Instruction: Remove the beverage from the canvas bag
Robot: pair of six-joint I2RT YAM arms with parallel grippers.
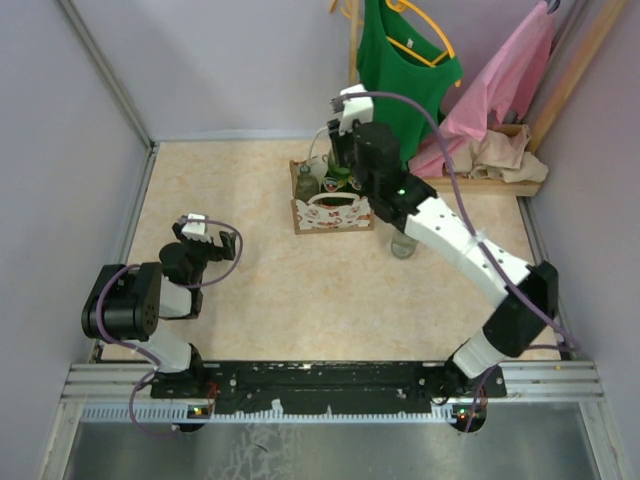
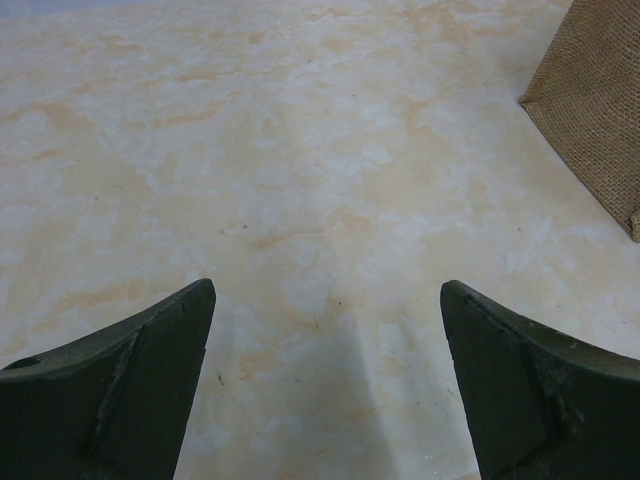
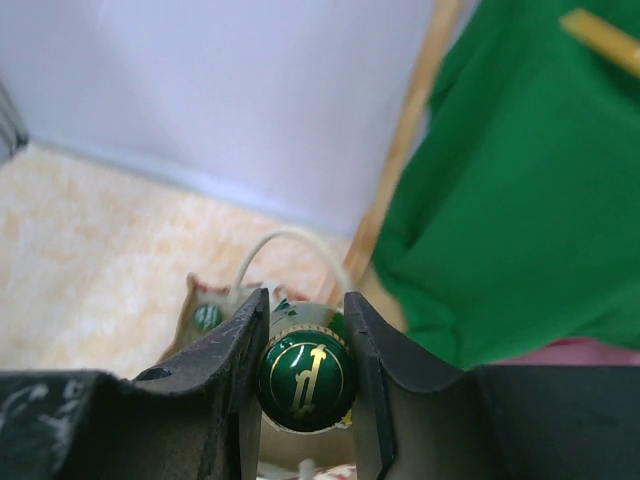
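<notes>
The canvas bag point(image 1: 330, 207), tan with white looped handles and a white-and-red front panel, stands at the back middle of the table. Bottles stand in it; one with a green cap point(image 1: 306, 172) shows at its left end. My right gripper point(image 3: 305, 335) is above the bag and shut on the dark green, gold-lettered cap of a beverage bottle point(image 3: 304, 380). A white handle point(image 3: 290, 245) and a second green cap point(image 3: 207, 317) show behind it. My left gripper point(image 2: 328, 330) is open and empty, low over the bare table; a bag corner point(image 2: 595, 110) shows at the right.
A green garment point(image 1: 405, 60) and a pink one point(image 1: 500, 85) hang at the back right over a wooden rack with crumpled cloth point(image 1: 505, 160). A clear glass container stands right of the bag, under my right arm. Walls close the table's left, back and right.
</notes>
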